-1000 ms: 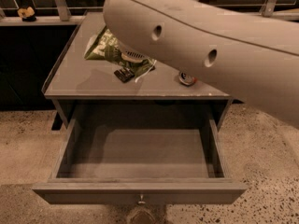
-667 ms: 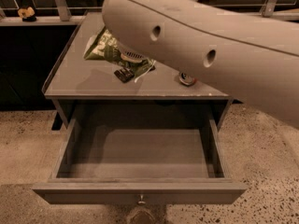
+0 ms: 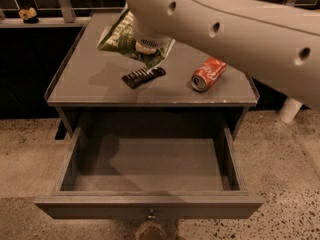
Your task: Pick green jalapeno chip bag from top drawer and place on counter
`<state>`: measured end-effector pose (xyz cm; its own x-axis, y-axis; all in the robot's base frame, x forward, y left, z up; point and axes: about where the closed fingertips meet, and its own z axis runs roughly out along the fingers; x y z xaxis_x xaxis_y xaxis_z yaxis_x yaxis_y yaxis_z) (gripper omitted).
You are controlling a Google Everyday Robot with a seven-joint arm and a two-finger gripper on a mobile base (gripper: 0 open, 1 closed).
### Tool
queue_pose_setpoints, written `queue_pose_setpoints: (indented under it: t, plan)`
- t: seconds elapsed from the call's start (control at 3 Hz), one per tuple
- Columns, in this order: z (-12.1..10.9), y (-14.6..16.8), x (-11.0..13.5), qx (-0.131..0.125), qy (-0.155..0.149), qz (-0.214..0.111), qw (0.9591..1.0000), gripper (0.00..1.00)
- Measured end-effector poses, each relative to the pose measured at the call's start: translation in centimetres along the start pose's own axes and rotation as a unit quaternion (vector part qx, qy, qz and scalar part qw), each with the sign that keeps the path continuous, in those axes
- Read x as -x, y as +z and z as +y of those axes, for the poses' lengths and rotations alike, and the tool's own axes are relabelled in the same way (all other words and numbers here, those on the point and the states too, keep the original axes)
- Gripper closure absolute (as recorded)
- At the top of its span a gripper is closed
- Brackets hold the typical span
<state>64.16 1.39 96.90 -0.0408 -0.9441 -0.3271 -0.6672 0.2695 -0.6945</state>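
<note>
We see a red soda can [image 3: 208,74] lying on its side at right of centre, on the counter [image 3: 85,86], its open end turned toward the lower left. Well apart from it, left of it, lies a flat black candy bar wrapper [image 3: 143,77], slanted, just below the hand [image 3: 146,47] at upper centre. In the upper left we make out a small yellowish object [image 3: 29,15] on a dark ledge [image 3: 45,22], near a slanted pale bar [image 3: 63,2]. A white post [image 3: 290,109] stands at right on the speckled floor [image 3: 280,179].
</note>
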Motion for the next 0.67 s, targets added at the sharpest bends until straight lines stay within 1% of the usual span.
queue_pose_setpoints:
  t: [0.33, 0.67]
  plan:
    - [-4.0, 4.3, -2.1, 0.017, 0.028, -0.034, 0.9989, 1.0]
    - [-5.6, 4.6, -0.1, 0.026, 0.029, -0.076, 0.9963, 1.0]
